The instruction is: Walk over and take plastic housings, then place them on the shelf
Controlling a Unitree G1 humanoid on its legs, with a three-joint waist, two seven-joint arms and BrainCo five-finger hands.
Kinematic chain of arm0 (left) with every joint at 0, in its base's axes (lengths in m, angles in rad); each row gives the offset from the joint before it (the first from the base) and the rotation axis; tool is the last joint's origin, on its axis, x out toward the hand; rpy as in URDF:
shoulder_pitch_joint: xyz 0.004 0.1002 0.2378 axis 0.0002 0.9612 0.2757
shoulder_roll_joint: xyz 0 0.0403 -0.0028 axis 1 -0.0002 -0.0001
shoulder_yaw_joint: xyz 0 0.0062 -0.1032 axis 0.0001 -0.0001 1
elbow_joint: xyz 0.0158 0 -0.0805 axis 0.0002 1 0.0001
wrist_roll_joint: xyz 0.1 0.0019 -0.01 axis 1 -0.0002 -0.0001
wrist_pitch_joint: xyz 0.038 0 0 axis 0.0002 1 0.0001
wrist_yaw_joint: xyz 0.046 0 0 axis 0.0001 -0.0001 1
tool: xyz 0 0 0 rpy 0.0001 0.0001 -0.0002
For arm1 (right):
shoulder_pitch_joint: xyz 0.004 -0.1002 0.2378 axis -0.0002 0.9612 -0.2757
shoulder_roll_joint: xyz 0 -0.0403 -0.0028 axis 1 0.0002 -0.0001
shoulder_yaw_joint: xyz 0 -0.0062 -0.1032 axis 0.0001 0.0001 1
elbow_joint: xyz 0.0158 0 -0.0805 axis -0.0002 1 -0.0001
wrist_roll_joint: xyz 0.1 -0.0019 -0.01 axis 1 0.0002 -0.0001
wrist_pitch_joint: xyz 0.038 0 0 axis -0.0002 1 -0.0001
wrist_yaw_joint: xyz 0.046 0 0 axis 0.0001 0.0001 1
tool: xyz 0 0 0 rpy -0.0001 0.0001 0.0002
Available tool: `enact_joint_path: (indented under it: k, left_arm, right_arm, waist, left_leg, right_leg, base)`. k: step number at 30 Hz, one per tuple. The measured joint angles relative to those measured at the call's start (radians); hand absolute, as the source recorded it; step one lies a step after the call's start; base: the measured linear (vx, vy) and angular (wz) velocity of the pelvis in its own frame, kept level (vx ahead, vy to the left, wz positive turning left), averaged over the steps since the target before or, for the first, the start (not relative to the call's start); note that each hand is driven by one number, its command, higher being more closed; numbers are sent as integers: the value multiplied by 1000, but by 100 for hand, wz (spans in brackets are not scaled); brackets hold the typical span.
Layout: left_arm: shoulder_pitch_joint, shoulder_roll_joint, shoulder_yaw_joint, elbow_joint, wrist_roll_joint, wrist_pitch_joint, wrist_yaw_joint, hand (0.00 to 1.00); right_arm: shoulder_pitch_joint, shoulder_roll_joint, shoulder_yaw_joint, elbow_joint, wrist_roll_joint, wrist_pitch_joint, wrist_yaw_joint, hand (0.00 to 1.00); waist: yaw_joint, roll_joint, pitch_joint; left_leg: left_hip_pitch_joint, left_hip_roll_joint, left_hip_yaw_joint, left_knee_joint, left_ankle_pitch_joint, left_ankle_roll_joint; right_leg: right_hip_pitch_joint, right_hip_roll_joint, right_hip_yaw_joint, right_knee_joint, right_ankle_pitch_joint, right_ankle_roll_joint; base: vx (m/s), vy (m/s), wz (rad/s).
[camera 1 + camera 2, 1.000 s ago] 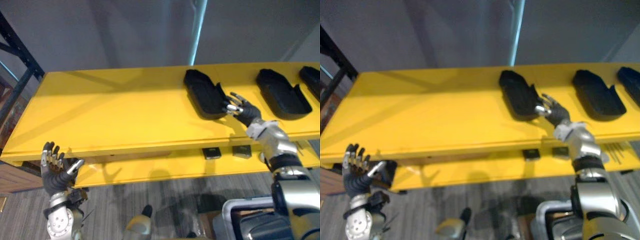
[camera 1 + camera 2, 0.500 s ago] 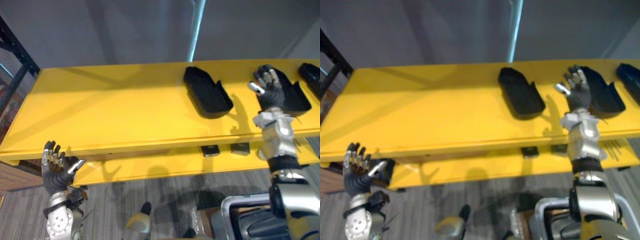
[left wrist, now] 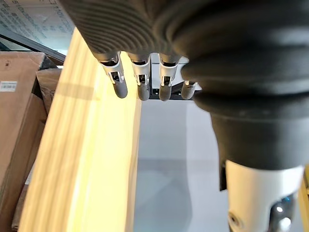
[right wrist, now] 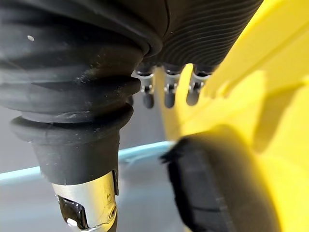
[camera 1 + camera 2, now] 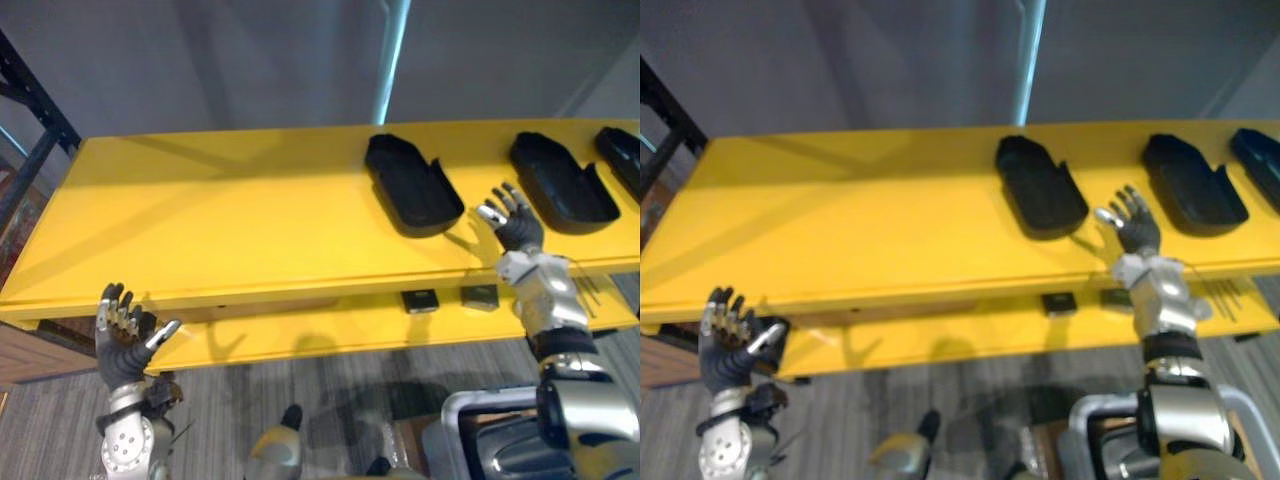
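Our right hand point(image 5: 512, 222) had pulled back from the black plastic housing point(image 5: 410, 185), fingers spread and empty. The housing lay flat on the long yellow shelf point(image 5: 230, 220). Our left hand point(image 5: 125, 335) was open too, down low. We thought that one was placed.

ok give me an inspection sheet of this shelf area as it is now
surface: yellow shelf board, left half bare.
job's things: three black plastic housings lie apart on its right half.
clutter: two small dark blocks on the lower yellow shelf.
robot hands: left robot hand open, below the board's front edge; right robot hand open, empty, raised between two housings.
cables: nothing seen.
surroundings: grey wall, black rack post, brown cardboard box, grey floor.
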Motion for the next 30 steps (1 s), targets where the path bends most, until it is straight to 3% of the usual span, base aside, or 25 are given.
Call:
enact_joint_path:
  k: [8,15,30]
  left_arm:
    - [-3,0,1,0,0,1,0,0]
    - [-6,1,4,0,0,1,0,0]
    - [-10,34,7,-3,-3,1,0,0]
  right_arm:
    - [0,-1,21,35,0,73,135,0]
    - [-5,-15,40,36,0,77,203,0]
    - [-28,-17,80,35,1,76,243,0]
  waist:
    - [1,0,0]
    - [1,-4,2]
    - [5,-21,17]
  left_leg:
    - [-2,0,1,-3,1,-1]
    - [-8,2,6,-2,1,-1]
    - [-21,6,12,4,1,-1]
  right_leg:
    - [-5,0,0,0,-1,0]
    - [-14,0,5,3,-1,0]
    - [-32,-1,8,20,-6,-5]
  base:
    - [0,0,0]
    - [0,0,-1]
    - [-2,-2,-1]
